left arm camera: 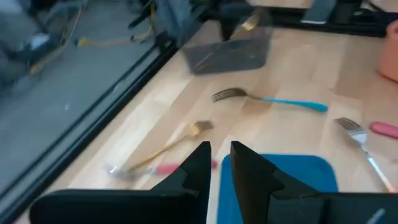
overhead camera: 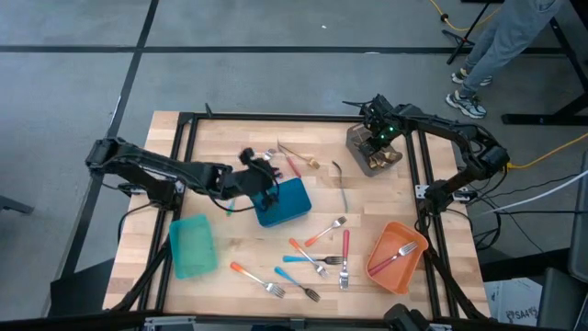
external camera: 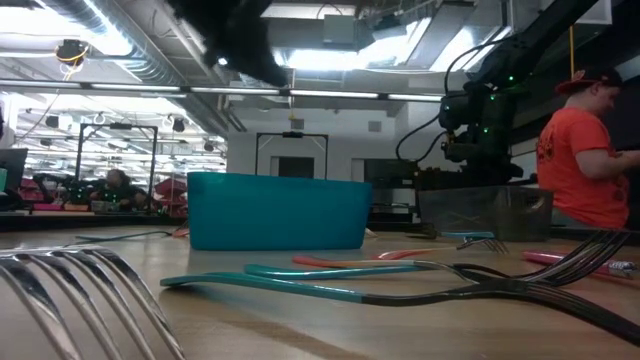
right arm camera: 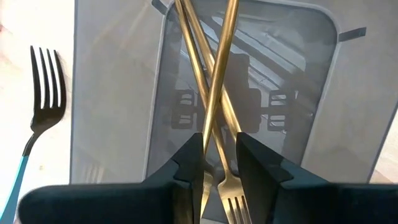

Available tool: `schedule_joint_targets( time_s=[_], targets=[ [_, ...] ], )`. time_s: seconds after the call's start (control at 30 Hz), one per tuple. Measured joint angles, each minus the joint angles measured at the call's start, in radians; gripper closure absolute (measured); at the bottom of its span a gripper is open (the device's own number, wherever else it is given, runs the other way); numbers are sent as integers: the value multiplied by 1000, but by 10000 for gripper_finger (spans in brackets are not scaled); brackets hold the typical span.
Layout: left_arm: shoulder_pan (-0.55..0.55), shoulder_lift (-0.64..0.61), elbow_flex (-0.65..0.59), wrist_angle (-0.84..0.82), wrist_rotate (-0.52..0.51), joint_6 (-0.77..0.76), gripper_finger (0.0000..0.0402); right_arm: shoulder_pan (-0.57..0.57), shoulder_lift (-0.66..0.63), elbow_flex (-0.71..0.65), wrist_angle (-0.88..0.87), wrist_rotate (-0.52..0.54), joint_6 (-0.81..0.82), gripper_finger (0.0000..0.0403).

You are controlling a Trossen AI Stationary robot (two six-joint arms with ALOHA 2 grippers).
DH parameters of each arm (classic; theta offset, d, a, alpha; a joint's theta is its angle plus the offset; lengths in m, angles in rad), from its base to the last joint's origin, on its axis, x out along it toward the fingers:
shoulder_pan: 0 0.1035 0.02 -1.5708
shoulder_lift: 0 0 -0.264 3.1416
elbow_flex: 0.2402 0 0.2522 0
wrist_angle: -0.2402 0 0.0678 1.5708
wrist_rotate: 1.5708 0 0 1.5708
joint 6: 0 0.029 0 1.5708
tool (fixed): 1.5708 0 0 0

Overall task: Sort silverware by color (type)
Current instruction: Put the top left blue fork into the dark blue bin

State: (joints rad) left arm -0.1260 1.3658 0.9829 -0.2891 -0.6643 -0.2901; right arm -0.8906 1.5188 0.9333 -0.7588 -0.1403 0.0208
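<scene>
Several forks with orange, red and blue handles lie loose on the near half of the table (overhead camera: pixel 326 230). One red-handled fork (overhead camera: pixel 397 251) lies in the orange bin (overhead camera: pixel 381 267). A gold fork (left arm camera: pixel 168 146) and a pink-handled one lie past the blue bin (overhead camera: pixel 289 207). My left gripper (left arm camera: pixel 221 158) hovers over that bin's far edge, narrowly open and empty. My right gripper (right arm camera: pixel 219 155) points down into the grey bin (right arm camera: pixel 112 93), narrowly open. Three crossed gold pieces (right arm camera: pixel 214 81) lie on the bin's floor and run between its fingers; I see no touch.
A teal bin (overhead camera: pixel 193 246) sits near the table's left near corner. A dark fork with a blue handle (overhead camera: pixel 341 184) lies between the blue and grey bins. Black frame rails (overhead camera: pixel 184 138) border the table. People stand beyond the table, one in an orange shirt (external camera: pixel 580 160).
</scene>
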Motion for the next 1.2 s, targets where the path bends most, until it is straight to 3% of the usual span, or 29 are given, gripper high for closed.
schedule_joint_targets(
  time_s=[0.27,0.43,0.87,1.2],
  targets=[
    [46,-88,0,-405,0,-230,347,0,0,0,-1,-1,0,317],
    [81,-89,-2,-558,31,-355,346,0,0,0,0,-1,0,317],
    [231,-82,-8,-607,238,-415,346,0,0,0,0,-1,0,317],
    [335,-81,-164,-597,409,-415,346,0,0,0,1,-2,0,317]
  ],
)
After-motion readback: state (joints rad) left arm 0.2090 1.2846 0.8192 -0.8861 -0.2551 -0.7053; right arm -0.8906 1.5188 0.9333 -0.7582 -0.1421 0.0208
